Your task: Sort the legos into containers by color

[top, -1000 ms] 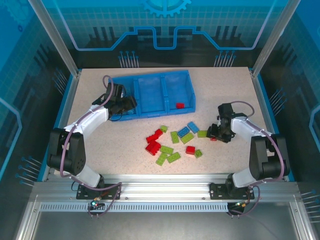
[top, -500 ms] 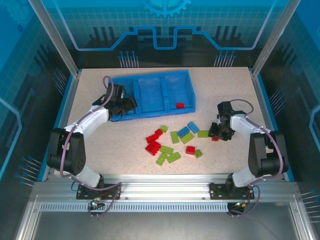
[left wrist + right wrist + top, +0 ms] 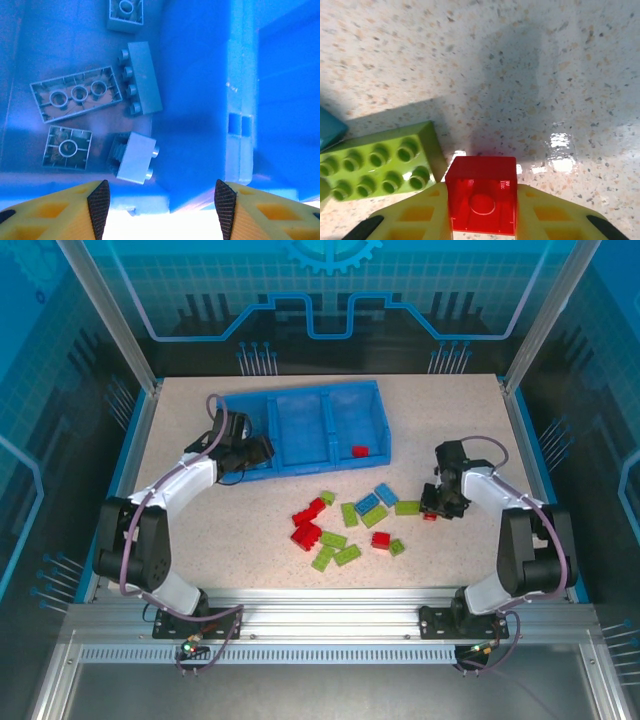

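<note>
The speckled surface (image 3: pixel 470 420) looks almost as it did a second ago: the loose pile (image 3: pixel 350 520) of red, lime and blue bricks in front of the tray has not moved. In the blue tray (image 3: pixel 300 396), the left compartment (image 3: pixel 30 45) holds five light-blue bricks (image 3: pixel 75 95). The middle compartment (image 3: pixel 300 425) seems bare, and the right compartment (image 3: pixel 372 420) has a single red piece (image 3: pixel 360 451). The left tool (image 3: pixel 161 196) has drifted slightly leftward over the left compartment, fingers spread wide and empty, which suggests a blue delivery is done. The right tool (image 3: pixel 438 506) has crept a touch toward the far side, low on the surface, clamped on a small red brick (image 3: pixel 481 200) just beside a lime brick (image 3: pixel 377 167). That red brick has barely shifted, so the lift has probably not begun; the right compartment is its likely home.
</note>
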